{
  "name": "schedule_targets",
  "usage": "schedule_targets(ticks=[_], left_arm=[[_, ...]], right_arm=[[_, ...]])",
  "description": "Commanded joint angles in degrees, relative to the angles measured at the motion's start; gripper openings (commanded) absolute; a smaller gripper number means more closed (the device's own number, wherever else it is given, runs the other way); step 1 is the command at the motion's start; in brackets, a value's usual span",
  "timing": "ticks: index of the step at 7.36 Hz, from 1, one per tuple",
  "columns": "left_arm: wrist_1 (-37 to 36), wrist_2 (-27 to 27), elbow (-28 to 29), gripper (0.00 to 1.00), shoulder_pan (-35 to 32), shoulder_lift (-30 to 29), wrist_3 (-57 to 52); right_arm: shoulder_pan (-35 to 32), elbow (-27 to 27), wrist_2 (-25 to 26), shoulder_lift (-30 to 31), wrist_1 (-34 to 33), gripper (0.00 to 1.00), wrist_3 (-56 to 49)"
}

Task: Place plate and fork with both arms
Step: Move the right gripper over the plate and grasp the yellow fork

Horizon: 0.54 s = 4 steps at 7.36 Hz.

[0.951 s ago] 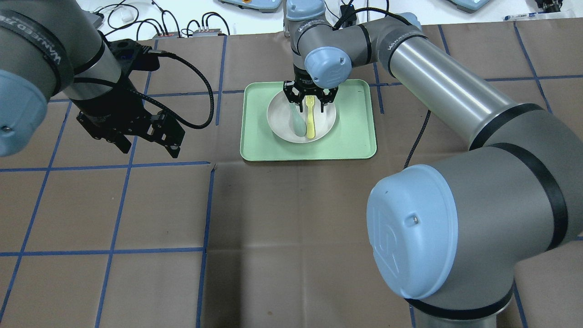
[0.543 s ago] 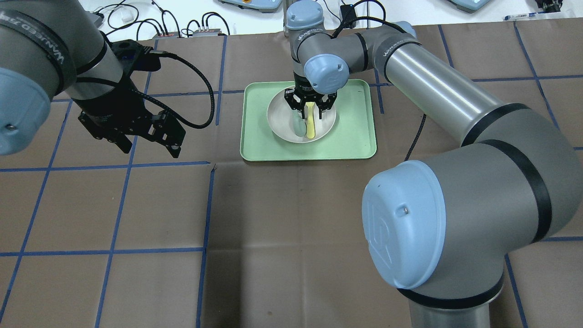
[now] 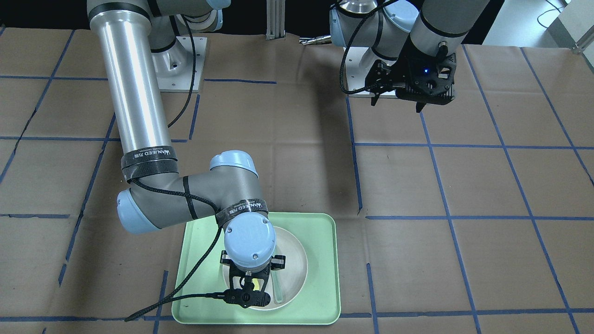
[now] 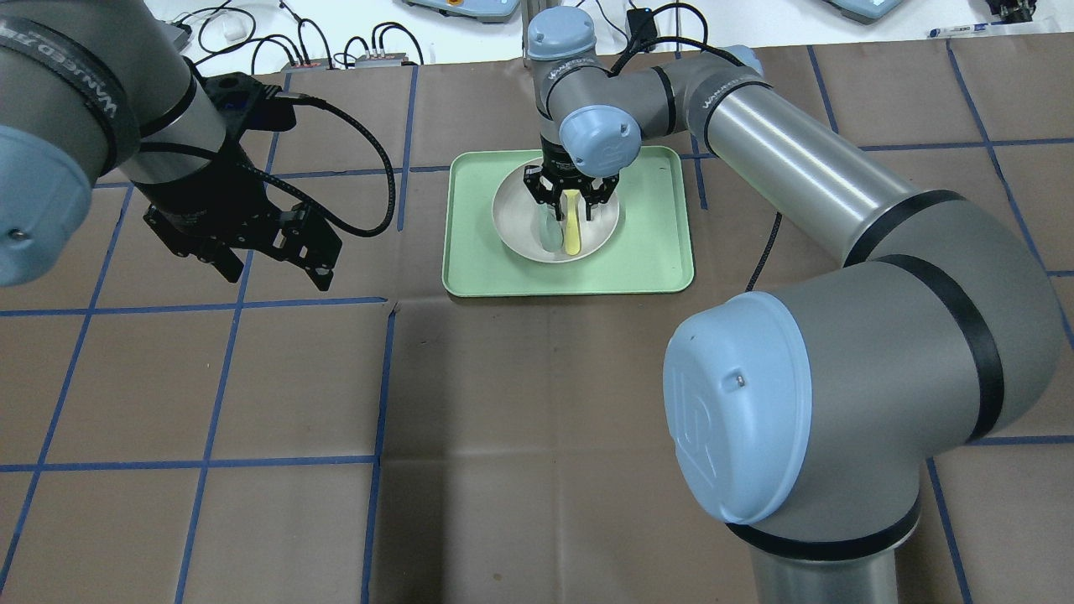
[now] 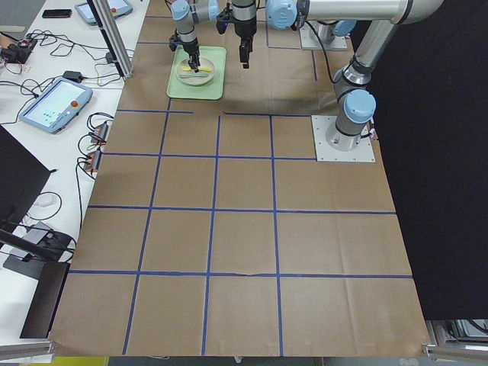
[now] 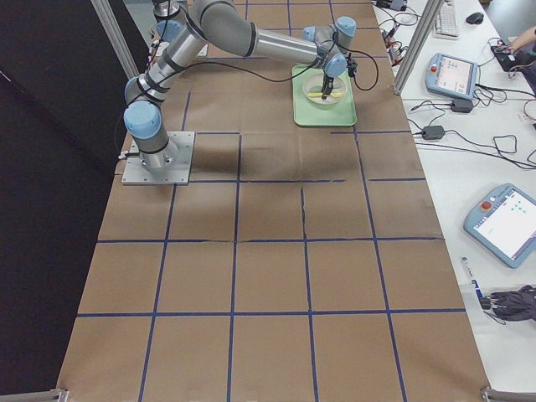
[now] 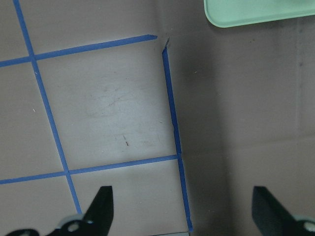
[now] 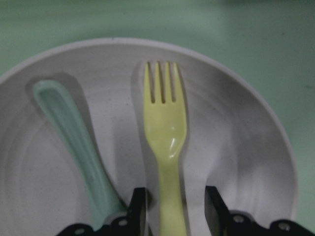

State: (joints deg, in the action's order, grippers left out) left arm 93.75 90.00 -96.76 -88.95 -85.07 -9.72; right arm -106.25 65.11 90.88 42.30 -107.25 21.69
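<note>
Brown paper-covered table [image 4: 520, 419], blue tape grid; green tray [image 4: 654, 252] on it.

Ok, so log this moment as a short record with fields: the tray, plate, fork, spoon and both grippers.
tray: on the table
plate: on the tray
fork: lying in the plate
spoon: in the plate, beside the fork
right gripper: open, fingers either side of the fork's handle, not closed on it
left gripper: open, empty, over the table near the tray's corner
</note>
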Motion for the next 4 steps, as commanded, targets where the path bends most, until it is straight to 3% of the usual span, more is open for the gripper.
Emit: schedule_targets(ticks=[1,4], left_arm=[[0.03,0.00,0.08,1.00,0.00,0.17,-0.12],[0.03,0.09,0.08,1.00,0.00,0.17,-0.12]], right_arm=[[0.07,-0.07,0.00,-0.02,-0.41,0.38,0.02],[0.07,-0.25,0.00,-0.02,-0.41,0.17,0.28]])
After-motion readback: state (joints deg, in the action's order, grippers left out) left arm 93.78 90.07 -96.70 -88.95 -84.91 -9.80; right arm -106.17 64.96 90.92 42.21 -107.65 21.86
